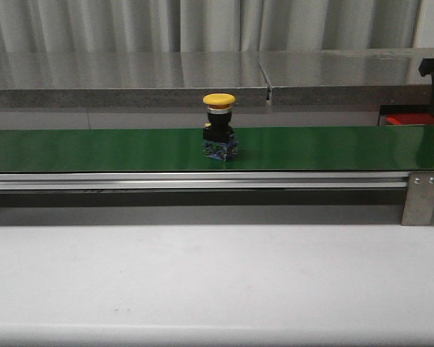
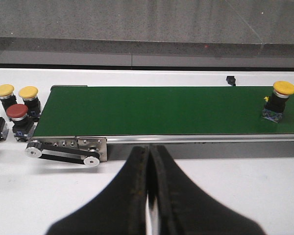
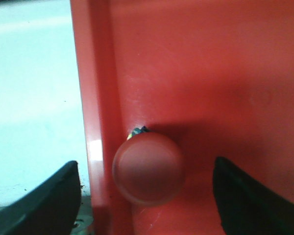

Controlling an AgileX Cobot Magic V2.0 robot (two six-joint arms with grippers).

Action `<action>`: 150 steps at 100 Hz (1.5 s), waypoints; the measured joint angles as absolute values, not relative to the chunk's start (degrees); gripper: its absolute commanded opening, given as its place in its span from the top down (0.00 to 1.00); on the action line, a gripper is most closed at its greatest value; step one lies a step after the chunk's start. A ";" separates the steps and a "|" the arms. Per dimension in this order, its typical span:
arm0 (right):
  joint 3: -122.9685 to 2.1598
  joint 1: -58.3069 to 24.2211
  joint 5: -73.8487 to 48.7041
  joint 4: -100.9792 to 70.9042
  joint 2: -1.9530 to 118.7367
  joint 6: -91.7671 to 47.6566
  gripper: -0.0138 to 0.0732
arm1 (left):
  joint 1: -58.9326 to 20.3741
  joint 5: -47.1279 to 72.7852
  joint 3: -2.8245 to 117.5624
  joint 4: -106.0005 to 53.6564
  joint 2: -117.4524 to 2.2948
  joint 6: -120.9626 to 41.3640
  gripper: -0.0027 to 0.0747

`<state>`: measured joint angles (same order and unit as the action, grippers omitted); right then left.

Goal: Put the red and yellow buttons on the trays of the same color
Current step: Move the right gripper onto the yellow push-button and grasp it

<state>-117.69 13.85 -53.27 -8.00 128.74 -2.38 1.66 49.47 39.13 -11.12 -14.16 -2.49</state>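
A yellow button (image 1: 219,124) on a black and blue base stands upright on the green belt (image 1: 94,148); the left wrist view shows the same yellow button (image 2: 280,101) far along the green belt (image 2: 161,110). My left gripper (image 2: 149,196) is shut and empty, high over the white table in front of the belt. My right gripper (image 3: 147,196) is open over the red tray (image 3: 210,73). A red button (image 3: 148,169) stands in the tray by its wall, between the fingers and touching neither. A corner of the red tray (image 1: 401,118) shows at far right. No yellow tray is in view.
Off the belt's end stand two yellow buttons (image 2: 17,95) and two red buttons (image 2: 10,117) on the white table. The belt's pulley and metal bracket (image 2: 68,149) lie just beyond my left fingers. A grey counter (image 1: 130,76) runs behind the belt.
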 measured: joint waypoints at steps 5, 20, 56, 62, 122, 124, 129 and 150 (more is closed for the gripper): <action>-117.16 13.85 -53.27 -8.00 127.31 -2.59 0.20 | 1.66 49.47 39.13 -11.12 -14.16 -2.49 0.99; -113.58 13.59 -53.43 -8.00 122.25 -3.76 0.20 | 1.66 49.47 39.13 -11.12 -14.16 -2.49 0.99; -99.27 7.85 -51.97 -7.74 107.15 -7.57 0.20 | 1.66 49.51 39.13 -11.12 -14.16 -2.49 0.99; -96.89 6.26 -51.66 -7.74 105.03 -7.57 0.20 | 1.66 49.51 39.13 -11.12 -14.16 -2.49 0.99; -88.12 -6.27 -59.16 -8.40 97.31 -17.35 0.20 | 1.66 49.60 39.13 -11.12 -14.16 -2.49 0.99; -88.12 -6.37 -59.25 -8.75 97.31 -18.17 0.20 | 1.66 49.60 39.13 -11.12 -14.16 -2.49 0.99; -88.12 -7.01 -59.52 -9.86 97.31 -20.08 0.20 | 1.66 49.60 39.13 -11.12 -14.16 -2.49 0.99; -88.12 -9.15 -59.65 -14.91 98.89 -27.33 0.20 | 1.66 49.60 39.13 -11.12 -14.16 -2.49 0.99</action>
<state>-88.12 -9.15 -59.65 -14.91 98.89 -27.33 1.66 49.60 39.13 -11.12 -14.16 -2.49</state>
